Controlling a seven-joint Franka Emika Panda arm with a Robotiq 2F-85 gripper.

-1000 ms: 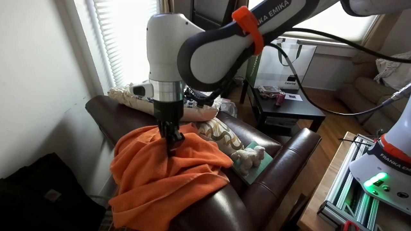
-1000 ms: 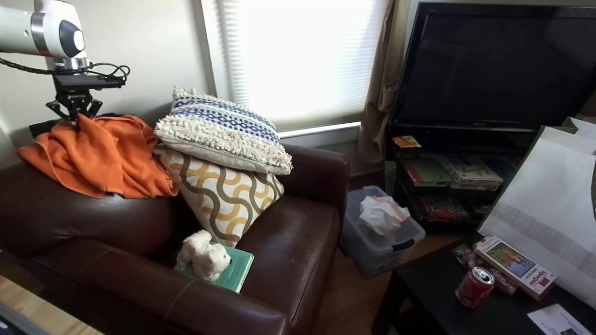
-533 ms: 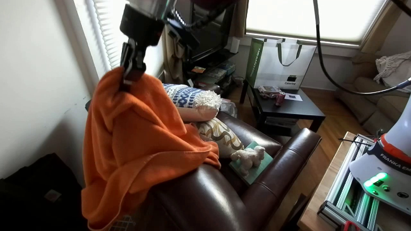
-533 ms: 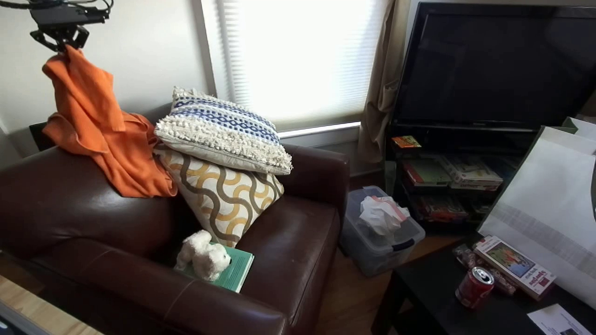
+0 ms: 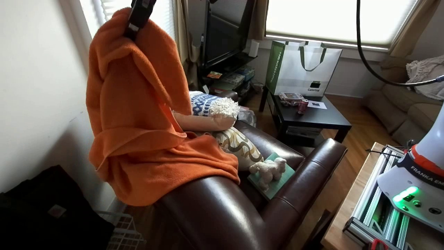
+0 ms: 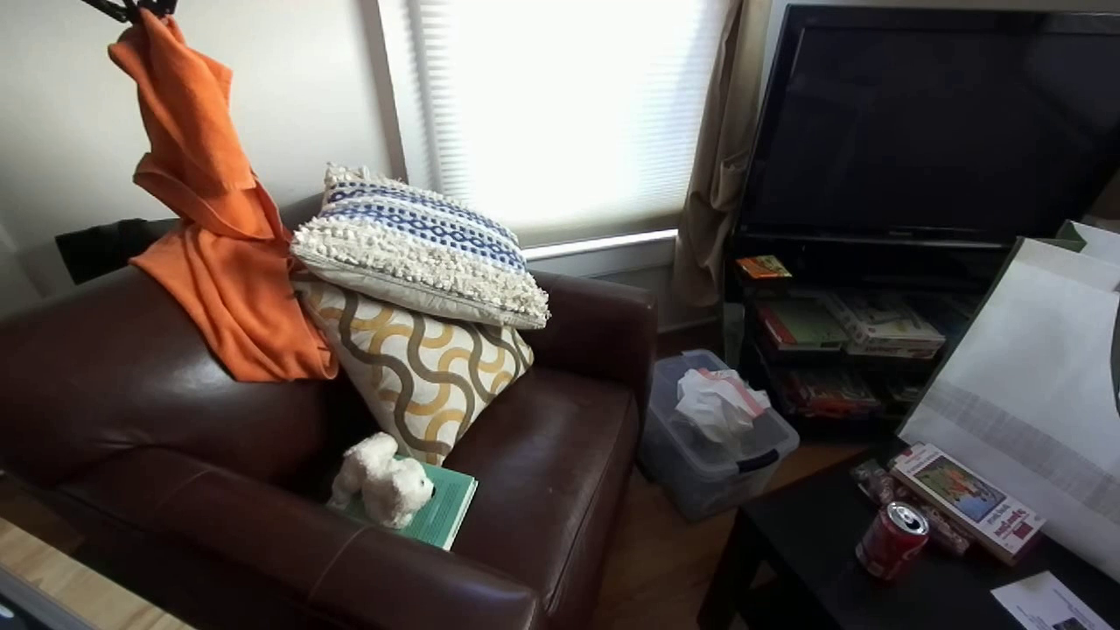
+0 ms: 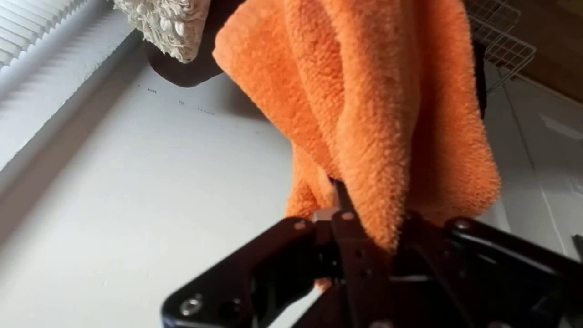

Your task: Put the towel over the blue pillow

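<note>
Btwn jaws, top of orange towel (image 5: 128, 93); btm on sofa (image 6: 227, 429)

End effector (image 5: 132, 30) aloft, clamped tight

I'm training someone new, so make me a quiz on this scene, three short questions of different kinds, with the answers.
1. Fill in the blank: The blue-and-white pillow rests on a lower pillow with a ____ brown-and-gold pattern.
2. Multiple choice: What does the hand grip? A) soda can B) orange towel C) green book
3. True or false: The orange towel covers the blue-and-white pillow.

Key: 1. wavy. 2. B. 3. False; part of the towel lies on the brown couch, and the pillow's top is bare.
</note>
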